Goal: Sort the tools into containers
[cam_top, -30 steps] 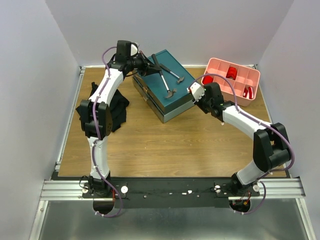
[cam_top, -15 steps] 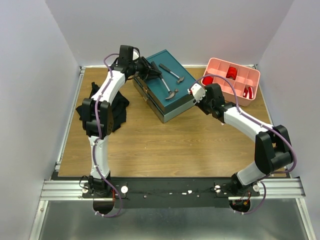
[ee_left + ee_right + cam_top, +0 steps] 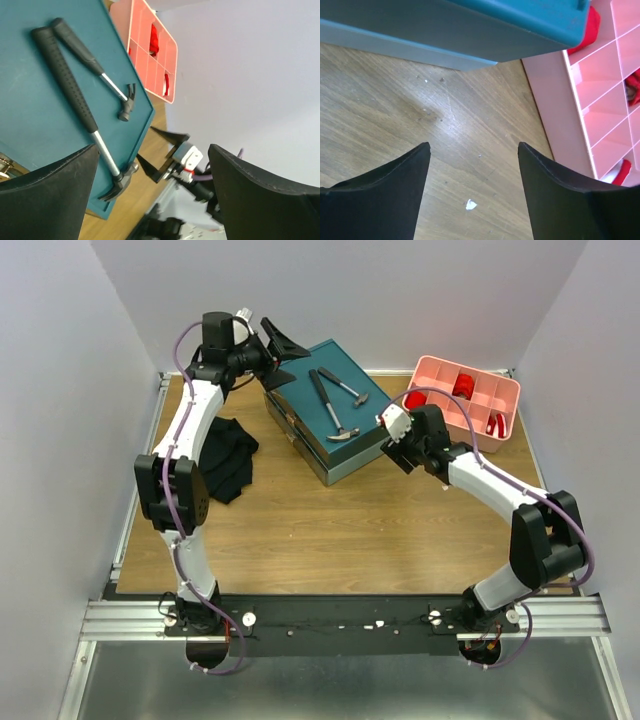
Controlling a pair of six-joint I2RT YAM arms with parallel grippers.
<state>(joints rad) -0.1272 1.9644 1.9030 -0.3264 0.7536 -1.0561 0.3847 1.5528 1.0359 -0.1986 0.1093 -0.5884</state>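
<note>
Two dark-handled hammers lie side by side on the lid of the teal drawer box [image 3: 355, 445]. The longer hammer [image 3: 330, 405] [image 3: 75, 97] has its head near the lid's front corner. The shorter hammer [image 3: 344, 387] [image 3: 97, 67] lies behind it. My left gripper [image 3: 288, 346] [image 3: 152, 167] hangs open and empty above the box's back left corner, clear of both hammers. My right gripper [image 3: 391, 448] [image 3: 473, 147] is open over bare wood beside the box's right corner [image 3: 485, 25], with nothing between its fingers. No other tools are in view.
A pink divided tray [image 3: 478, 390] [image 3: 580, 130] holding red items stands just right of the box. A black cloth [image 3: 228, 455] lies on the table left of the box. Bare wooden table [image 3: 330, 530] stretches in front.
My left gripper opened, let go of the longer hammer on the lid and drew up and back to the left. My right gripper opened wider in place.
</note>
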